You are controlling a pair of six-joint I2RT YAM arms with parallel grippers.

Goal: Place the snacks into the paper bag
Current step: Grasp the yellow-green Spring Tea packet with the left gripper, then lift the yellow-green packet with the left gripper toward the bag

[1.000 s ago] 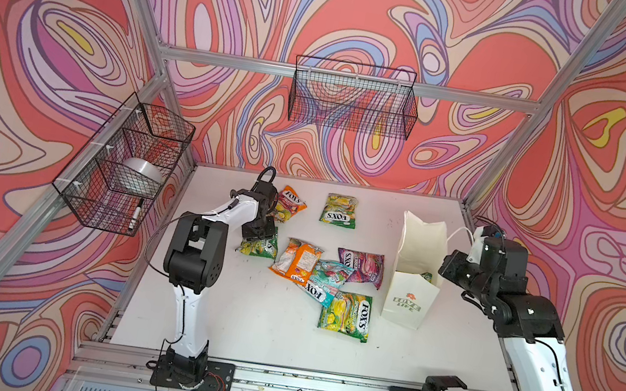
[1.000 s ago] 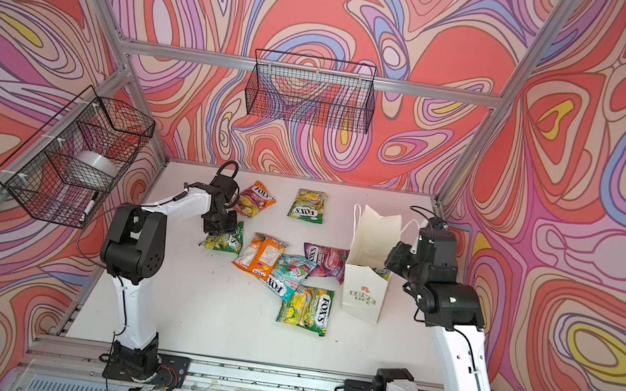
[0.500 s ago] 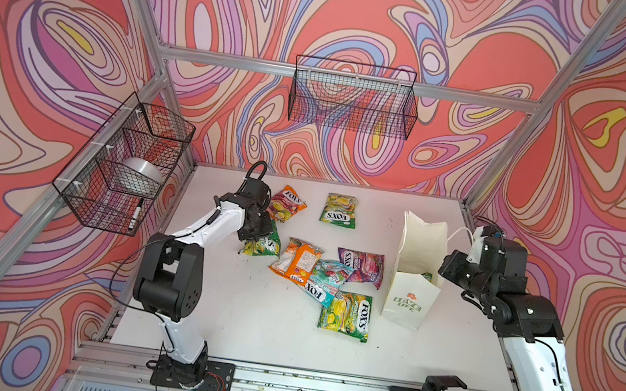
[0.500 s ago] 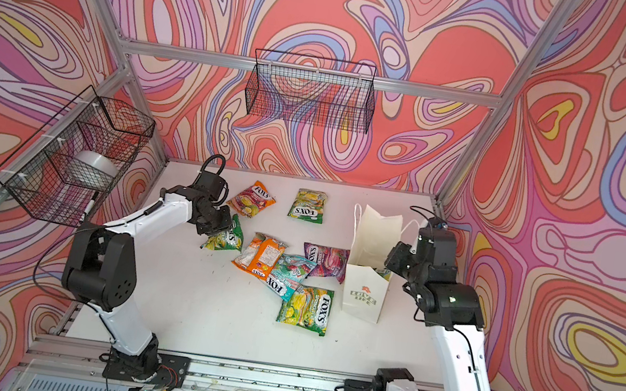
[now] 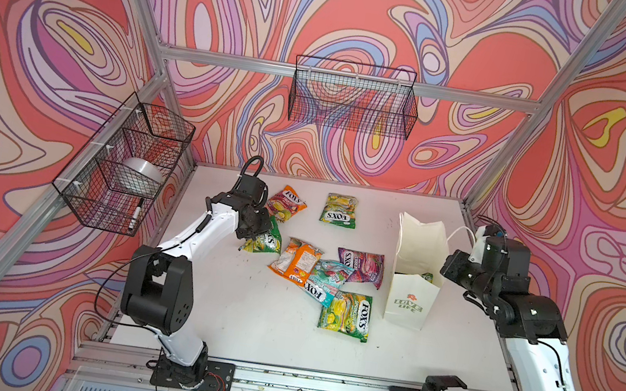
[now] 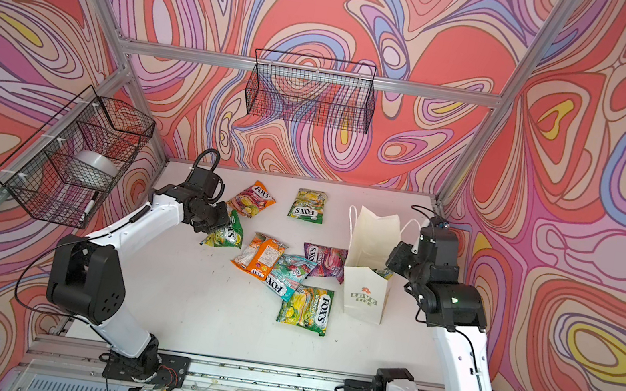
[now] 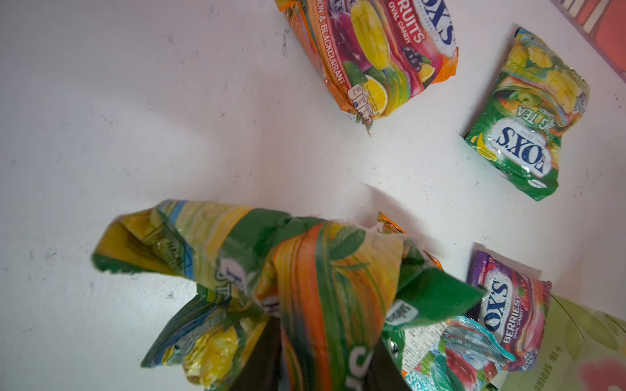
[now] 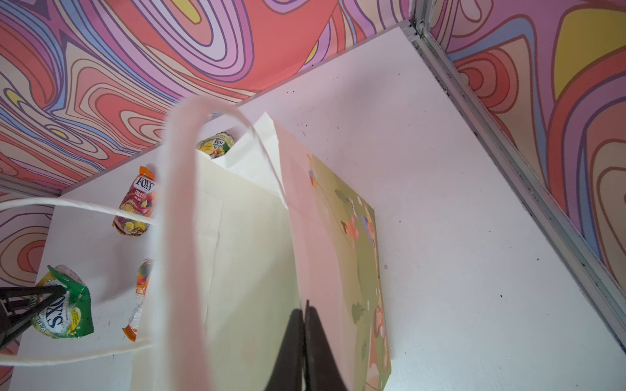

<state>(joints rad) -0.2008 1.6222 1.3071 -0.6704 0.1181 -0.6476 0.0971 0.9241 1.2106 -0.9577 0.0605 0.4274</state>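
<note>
White tabletop (image 5: 225, 318) under everything, and on its right side your paper bag (image 5: 410, 303) stands upright, with "LOVE LIFE" in green on its near face in both top views. Your right gripper (image 8: 305, 338) has its jaws pressed together on the bag's right wall, up at the rim. The right wrist view gives you the picnic picture on that wall, which the top views hide. In a top view you can see down the mouth, where a sliver of a packet inside the bag (image 5: 427, 277) shows.

The other snacks lie left of the bag. Nearest you, the yellow-green packet (image 5: 347, 315) reads "FOX'S". The teal packet (image 5: 325, 284) overlaps its far edge and touches the purple packet (image 5: 361, 267). The left wrist view reads "BERRIES OVAL CANDY" on the purple one. Left of those, a plain orange packet (image 5: 296, 260) lies back-up. Farther off sit the fruit packet (image 5: 286, 207), marked "FRUITS OVAL CANDY", and the far green packet (image 5: 339, 210), where "FOX'S" and "TEA" are legible.

Your left gripper (image 7: 321, 359) has narrow jaws pinching the crumpled green packet (image 7: 305, 270), left of the pile. Only "X'S" reads on it, from the right wrist view.
</note>
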